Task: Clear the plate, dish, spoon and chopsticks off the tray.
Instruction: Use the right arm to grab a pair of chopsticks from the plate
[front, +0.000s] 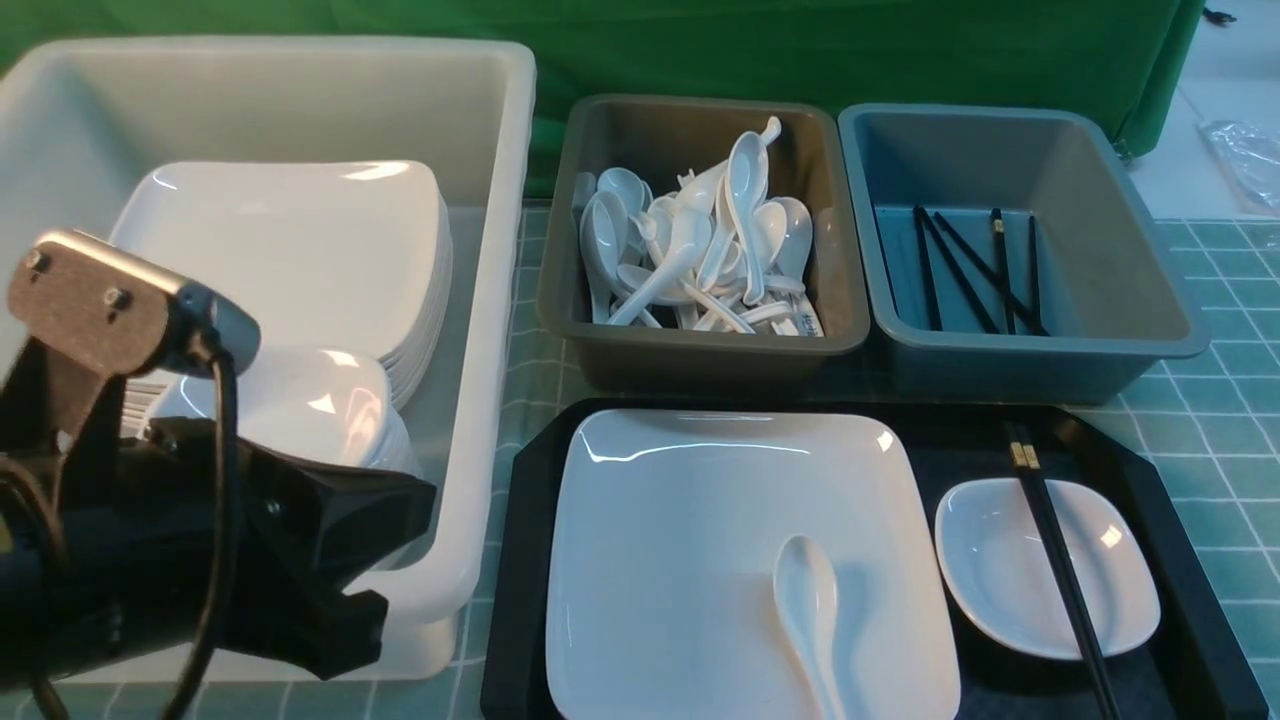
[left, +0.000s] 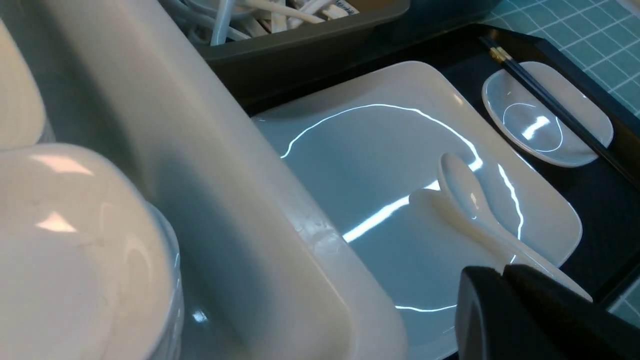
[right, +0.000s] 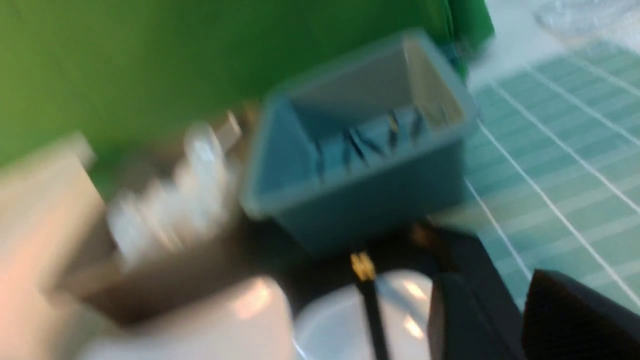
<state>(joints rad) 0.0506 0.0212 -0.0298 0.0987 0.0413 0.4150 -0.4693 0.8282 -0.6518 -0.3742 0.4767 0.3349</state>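
- Tray (front: 518, 560): black, lying near and right of centre on the green checked mat (front: 1220, 420); its long axis runs left to right.
- Plate (front: 680, 540): flat on the tray's left part, with its edges square to the tray.
- Spoon (front: 810, 610): lies on the near right part of the plate. Its long axis runs far to near, with the bowl pointing far and the handle pointing near, angled slightly right.
- Dish (front: 990, 570): sits on the tray just right of the plate, apart from it.
- Chopsticks (front: 1065, 575): the pair lies side by side across the dish, resting on its rim. The gold-banded thick ends point far and the thin tips point near and slightly right.
- Left gripper (left: 502, 274): fingers pressed together with nothing between them. It hangs at the near left, in front of the white tub (front: 495, 300) and left of the tray.
- Right gripper (right: 505, 285): appears only in its own blurred wrist view. Its fingers stand spread with a clear gap and nothing between them, well away from the chopsticks.
- Grey tub (front: 600, 345): far of the tray, it holds a heap of white spoons.
- Blue tub (front: 1130, 300): to the right of the grey tub, it holds black chopsticks.
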